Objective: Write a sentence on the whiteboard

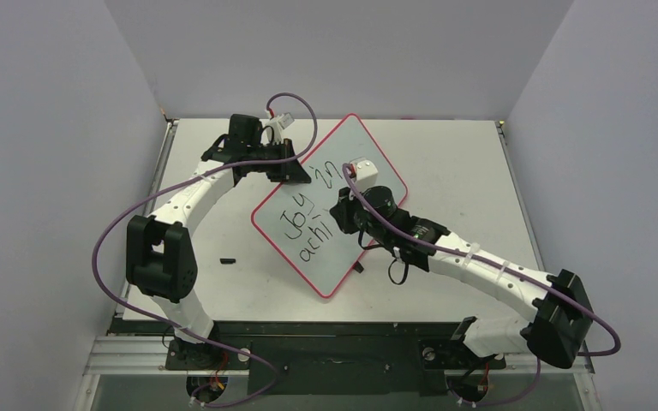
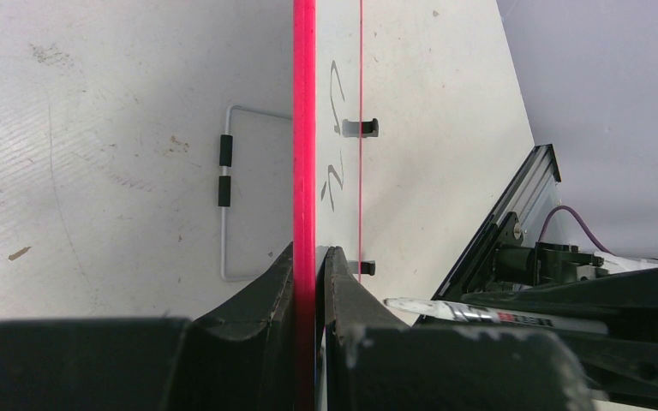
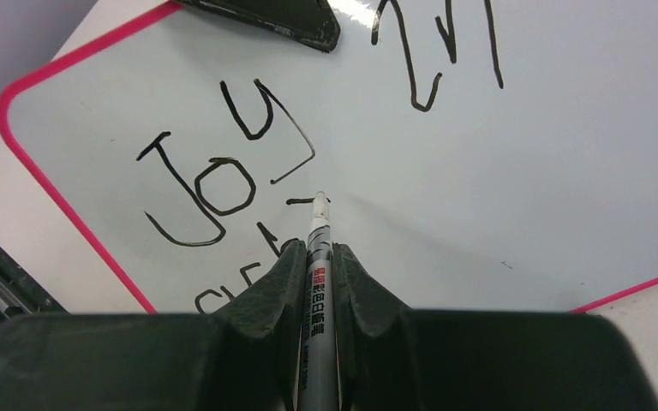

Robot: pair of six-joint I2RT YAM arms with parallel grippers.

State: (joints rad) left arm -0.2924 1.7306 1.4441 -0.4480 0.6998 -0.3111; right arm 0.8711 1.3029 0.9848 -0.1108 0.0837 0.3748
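Observation:
The whiteboard [image 1: 340, 269] has a red rim and stands tilted up off the table. My left gripper [image 1: 292, 169] is shut on its upper left rim [image 2: 304, 128], one finger on each face. The sentence [image 3: 214, 175] reads "Joy in" in black, with the start of a second line, "achi" [image 1: 318, 243], below it. My right gripper [image 3: 320, 250] is shut on a grey marker [image 3: 318, 282]. The marker's tip [image 3: 320, 202] hovers close over the board [image 3: 523, 171] just under "Joy", beside a short dash. My right gripper [image 1: 348, 214] hides part of the second line.
A small black cap [image 1: 228, 259] lies on the table left of the board. A wire stand [image 2: 225, 197] sits behind the board, which has black clips [image 2: 361, 128] on its face. Grey walls close in on the table on three sides.

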